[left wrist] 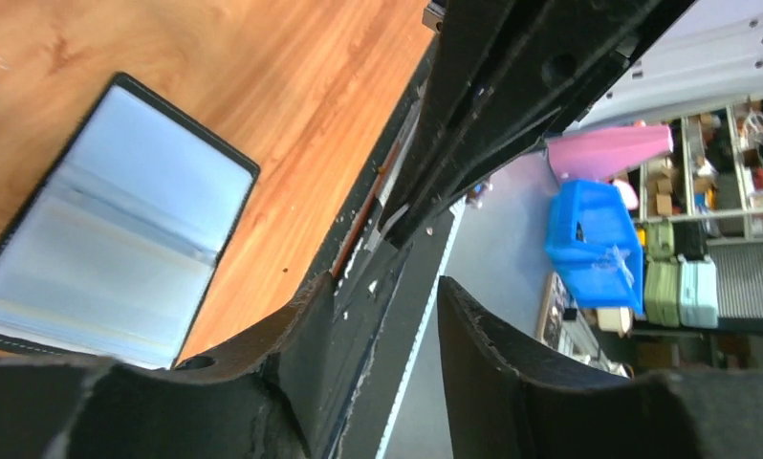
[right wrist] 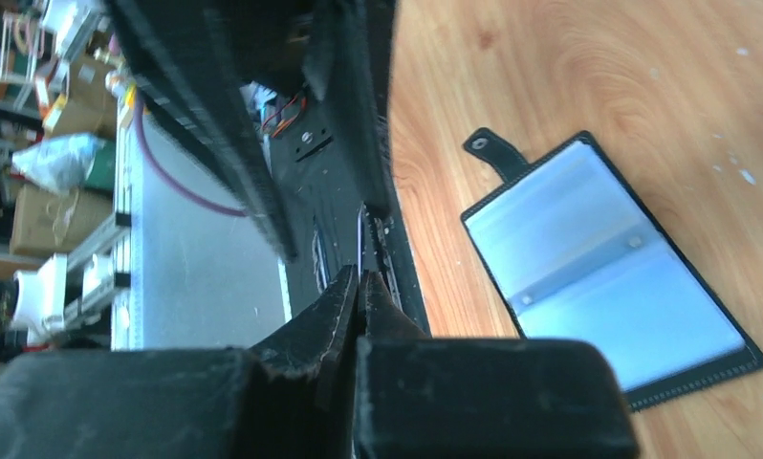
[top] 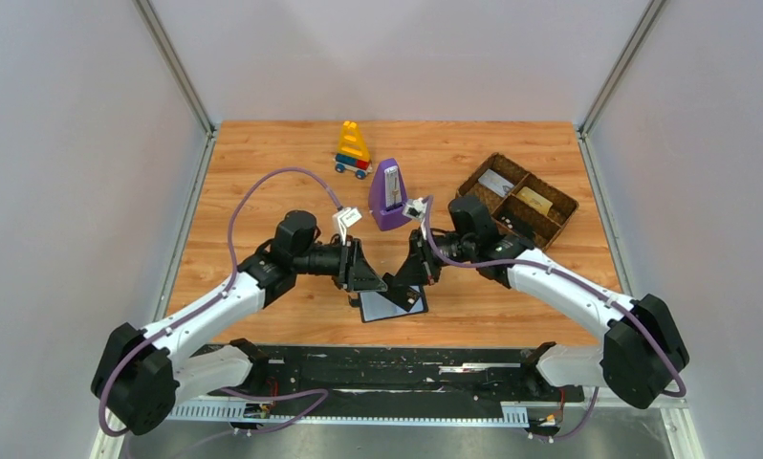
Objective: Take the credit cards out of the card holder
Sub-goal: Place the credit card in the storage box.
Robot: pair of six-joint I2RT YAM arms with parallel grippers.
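The card holder [top: 394, 304] lies open and flat near the table's front edge, showing two grey-blue panels with a black rim. It also shows in the left wrist view [left wrist: 110, 229] and in the right wrist view [right wrist: 607, 263]. No card shows in its panels. A yellow-orange card [top: 535, 201] and a pale grey card [top: 495, 182] lie in the brown tray. My left gripper [top: 368, 282] hovers just left of the holder; its jaws [left wrist: 382, 306] are open and empty. My right gripper [top: 408, 280] is just above the holder's right part, shut [right wrist: 360, 287] on a black card.
A brown woven divided tray [top: 550, 228] stands at the back right. A purple metronome [top: 389, 196] stands mid-table behind the grippers. A yellow toy [top: 353, 148] sits at the back. A black rail [top: 387, 363] runs along the table's front edge.
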